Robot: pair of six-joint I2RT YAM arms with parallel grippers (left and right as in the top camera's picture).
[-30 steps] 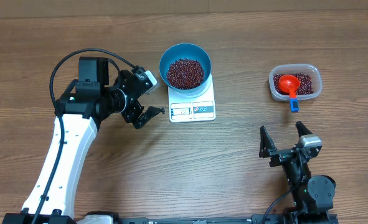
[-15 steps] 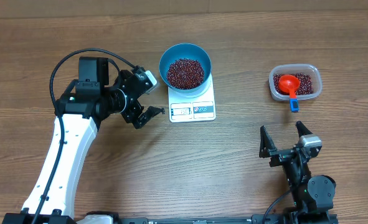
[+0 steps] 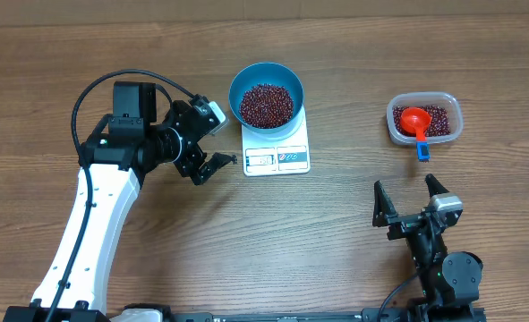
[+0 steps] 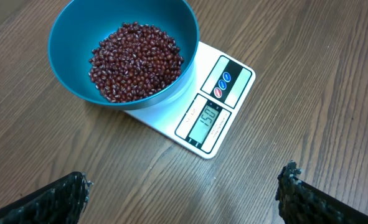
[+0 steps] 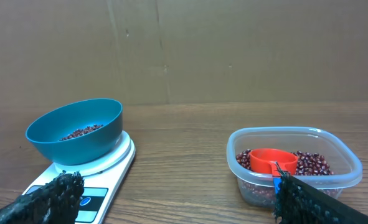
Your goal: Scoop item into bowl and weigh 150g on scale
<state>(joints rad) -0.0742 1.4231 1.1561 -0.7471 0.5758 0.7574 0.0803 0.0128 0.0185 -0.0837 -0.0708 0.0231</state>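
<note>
Left gripper (image 3: 217, 137), jaws wide and empty, hovers beside the scale (image 4: 216, 106); right gripper (image 3: 407, 192) likewise, well apart. Loose, spill-prone red beans (image 4: 136, 61) sit in the blue bowl (image 4: 68, 43) on the scale; likely best grasped by its smooth rim.

Seen from above, a wooden table (image 3: 354, 54) holds a blue bowl (image 3: 238, 88) of dark red beans (image 3: 266, 105), sitting on the far part of a white scale (image 3: 277, 159) at centre. Just left of the scale, the left arm (image 3: 94, 224) ends in jaws spread wide and empty; at near right, the right arm (image 3: 445, 268) has its jaws open too. At far right, a clear tub (image 3: 425, 95) holds more beans and an orange scoop (image 3: 413, 119).
</note>
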